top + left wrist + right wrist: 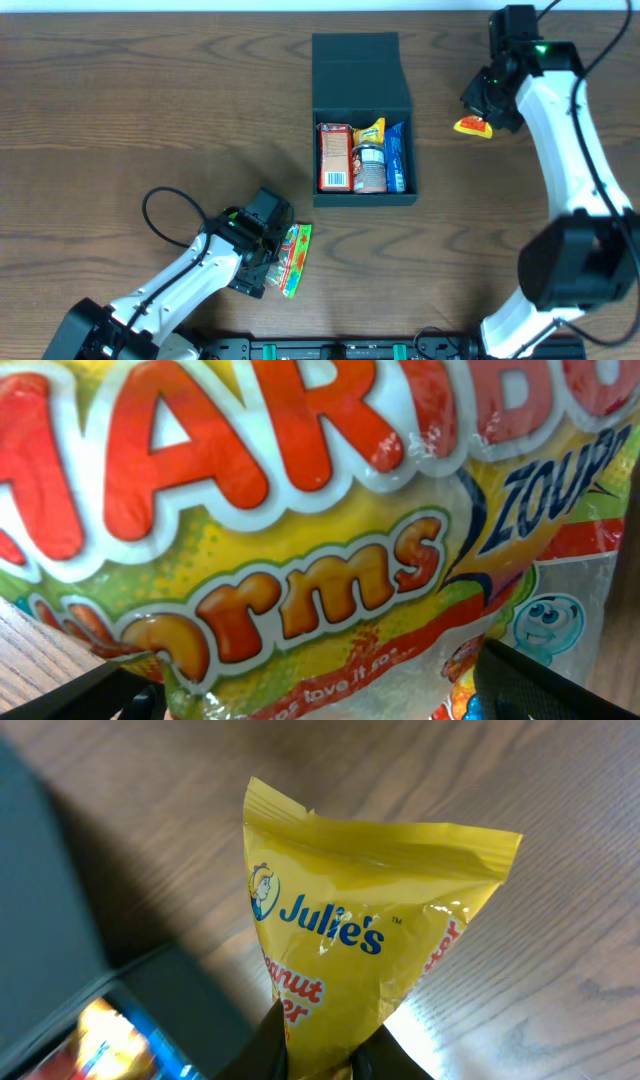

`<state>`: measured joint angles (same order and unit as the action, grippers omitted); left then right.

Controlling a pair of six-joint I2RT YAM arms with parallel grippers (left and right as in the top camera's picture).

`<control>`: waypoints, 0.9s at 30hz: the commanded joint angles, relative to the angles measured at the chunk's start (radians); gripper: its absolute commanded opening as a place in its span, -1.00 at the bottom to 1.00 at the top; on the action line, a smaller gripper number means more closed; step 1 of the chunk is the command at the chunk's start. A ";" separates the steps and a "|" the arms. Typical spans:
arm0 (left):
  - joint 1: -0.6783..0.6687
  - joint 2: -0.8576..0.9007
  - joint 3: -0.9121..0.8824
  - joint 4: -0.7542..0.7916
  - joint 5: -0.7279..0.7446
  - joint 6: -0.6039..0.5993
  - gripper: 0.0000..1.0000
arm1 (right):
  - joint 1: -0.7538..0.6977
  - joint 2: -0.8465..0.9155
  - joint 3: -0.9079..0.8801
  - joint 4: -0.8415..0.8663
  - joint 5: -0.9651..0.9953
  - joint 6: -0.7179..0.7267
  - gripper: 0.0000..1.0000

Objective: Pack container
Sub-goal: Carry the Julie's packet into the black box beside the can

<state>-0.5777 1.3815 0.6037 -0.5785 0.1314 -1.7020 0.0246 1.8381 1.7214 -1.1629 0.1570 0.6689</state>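
The container (365, 198), a dark teal box with its flap lid folded back, stands mid-table and holds a red packet (334, 157), a can (369, 166), a yellow packet and a blue packet (397, 158). Right of the box, my right gripper (482, 110) (330, 1055) is shut on the lower end of a yellow Julie's peanut butter packet (473, 126) (370, 930), held well above the table. My left gripper (282, 252) (320, 700) is open, one finger on each side of a Haribo worms bag (296, 258) (300, 540) lying flat near the table's front.
Bare wooden tabletop (150, 110) surrounds the box. The left arm's black cable (165, 215) loops over the table at the front left. A corner of the dark box (60, 920) shows at the left of the right wrist view.
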 commanded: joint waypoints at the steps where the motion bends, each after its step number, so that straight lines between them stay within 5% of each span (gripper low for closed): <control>1: 0.001 0.011 -0.006 -0.004 -0.008 -0.005 0.91 | 0.023 -0.089 -0.014 -0.013 -0.056 -0.101 -0.66; 8: 0.001 0.011 -0.006 -0.004 -0.008 -0.005 0.91 | 0.076 -0.292 -0.215 0.024 -0.157 -0.132 -0.69; 18: 0.001 0.011 -0.006 -0.004 -0.008 -0.005 0.91 | 0.425 -0.330 -0.390 0.211 0.027 -0.122 -0.50; 27: 0.001 0.011 -0.006 -0.004 -0.008 -0.005 0.91 | 0.426 -0.300 -0.431 0.212 0.061 -0.101 -0.41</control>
<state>-0.5777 1.3823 0.6033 -0.5785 0.1314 -1.7020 0.4583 1.5249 1.3167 -0.9375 0.1864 0.5568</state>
